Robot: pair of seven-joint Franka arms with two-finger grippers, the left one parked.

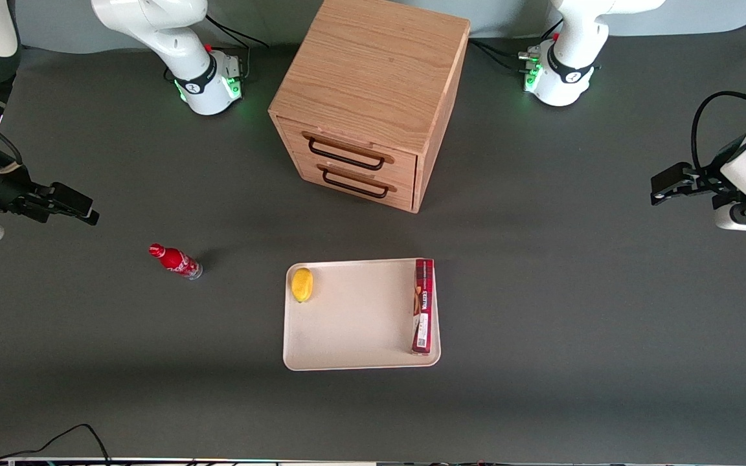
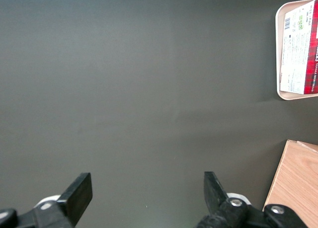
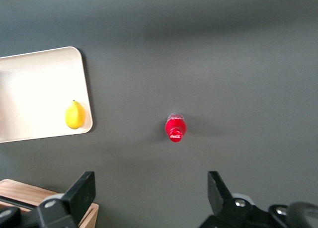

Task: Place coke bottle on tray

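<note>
Dark matting is carrying the coke bottle [image 1: 176, 260], standing upright toward the working arm's end, apart from the tray [image 1: 353, 362]; the gripper [image 1: 81, 208] is hovering open-fingered above, nearer the front camera.

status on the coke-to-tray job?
Nothing done yet: the coke bottle stands on the table, off the tray, toward the working arm's end. The gripper hangs open and empty, nearer the camera than the bottle. Grasp, carry and placement remain; lemon and red box leave room mid-tray.
</note>
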